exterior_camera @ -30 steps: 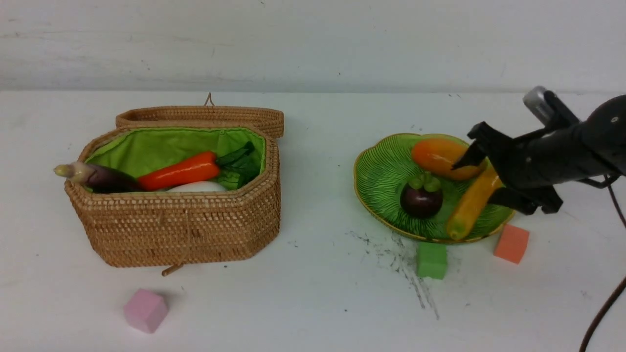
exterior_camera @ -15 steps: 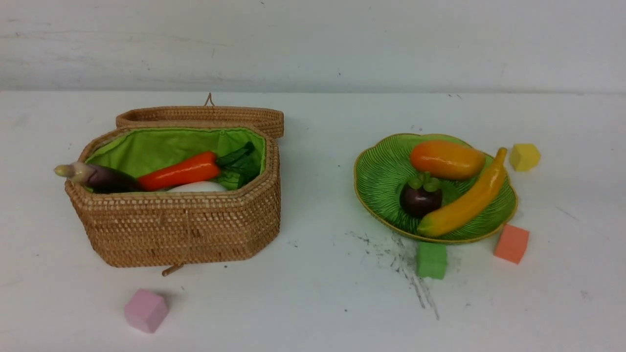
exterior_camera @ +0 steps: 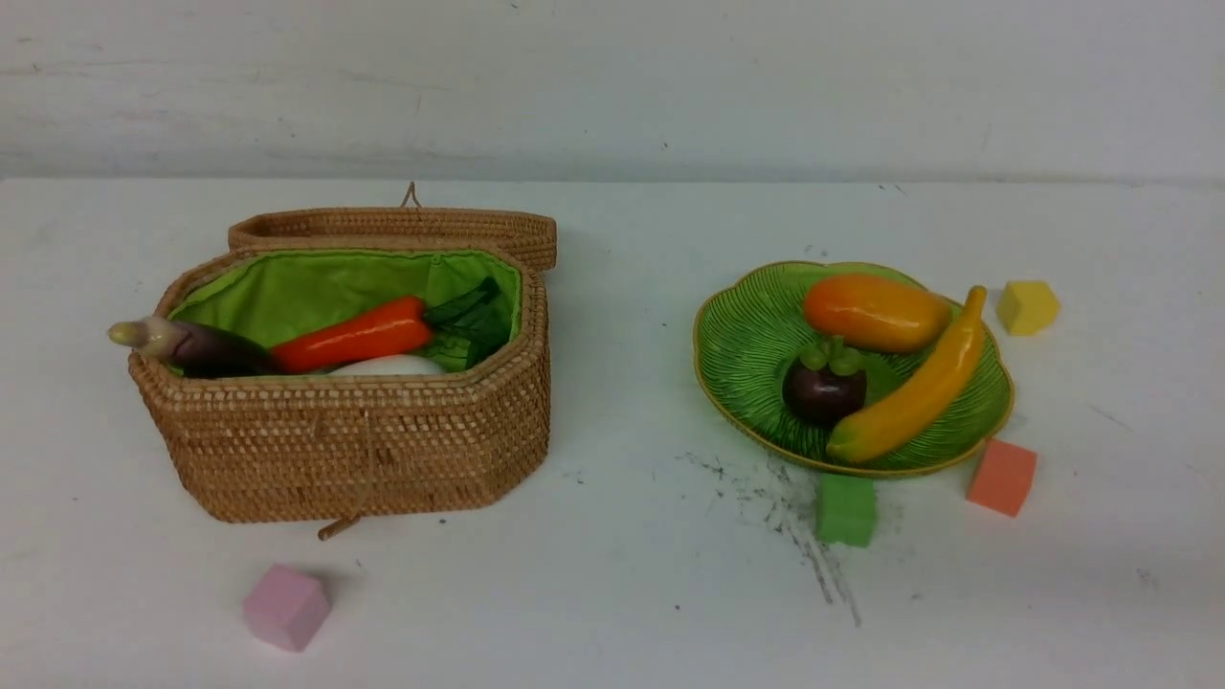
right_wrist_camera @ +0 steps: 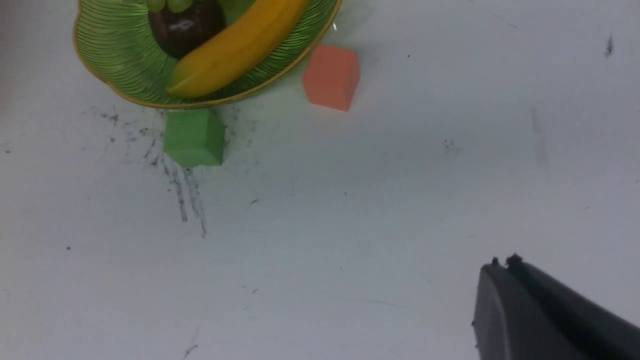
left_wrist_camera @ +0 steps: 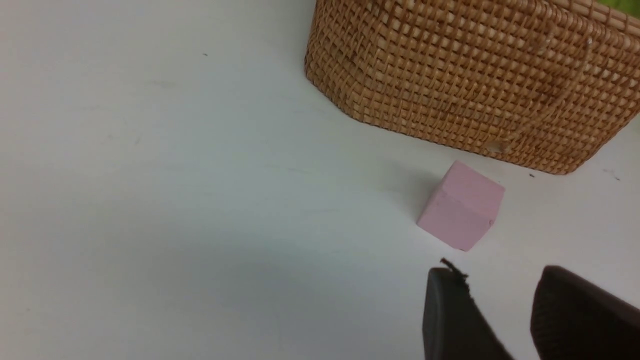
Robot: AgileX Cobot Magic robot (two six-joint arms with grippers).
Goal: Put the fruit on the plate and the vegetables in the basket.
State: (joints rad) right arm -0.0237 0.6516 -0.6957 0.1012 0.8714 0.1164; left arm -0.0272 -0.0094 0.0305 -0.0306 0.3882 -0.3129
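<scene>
Front view: banana [exterior_camera: 909,392], mango [exterior_camera: 876,312] and mangosteen [exterior_camera: 825,385] lie on the plate [exterior_camera: 746,354]; right gripper [right_wrist_camera: 502,262] pressed together above the table [right_wrist_camera: 350,225]; left gripper [left_wrist_camera: 495,285] spread, empty.

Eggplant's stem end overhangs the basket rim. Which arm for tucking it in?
Left, probably. The left gripper hangs open and empty near the basket, whose left end the eggplant overhangs. The right gripper is shut, over by the plate.
</scene>
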